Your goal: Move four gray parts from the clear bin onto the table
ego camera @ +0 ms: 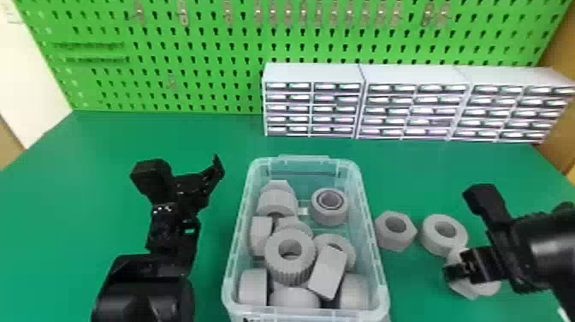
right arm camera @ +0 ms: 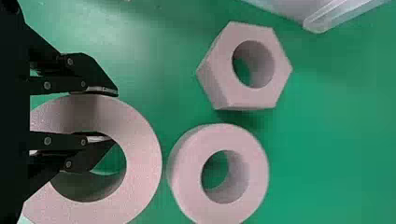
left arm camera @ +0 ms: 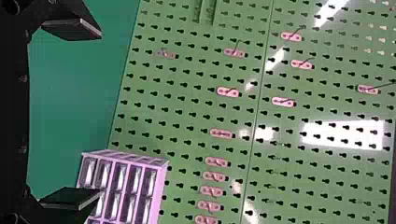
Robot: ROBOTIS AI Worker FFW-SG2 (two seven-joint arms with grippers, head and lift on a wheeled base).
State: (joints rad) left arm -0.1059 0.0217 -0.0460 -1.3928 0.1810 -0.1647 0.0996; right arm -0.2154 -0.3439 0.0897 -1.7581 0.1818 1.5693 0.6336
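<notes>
The clear bin (ego camera: 373, 257) holds several gray parts (ego camera: 329, 206). Right of it on the table stand a gray hex nut (ego camera: 395, 231) and a gray ring (ego camera: 446, 234). Beside them my right gripper (ego camera: 460, 270) is shut on another gray part (ego camera: 487, 287). In the right wrist view, the right gripper (right arm camera: 103, 115) pinches the wall of this round part (right arm camera: 142, 163), one finger through its hole; the ring (right arm camera: 254, 172) and hex nut (right arm camera: 280, 70) lie beyond. My left gripper (ego camera: 194, 174) is left of the bin; in the left wrist view, the left gripper (left arm camera: 93, 114) stands open and holds nothing.
White drawer cabinets (ego camera: 312, 73) stand at the table's back, centre to right, before the green pegboard (ego camera: 205, 64). A corner of the bin (right arm camera: 322, 23) appears in the right wrist view. Green table surface (ego camera: 85, 171) stretches left of the left arm.
</notes>
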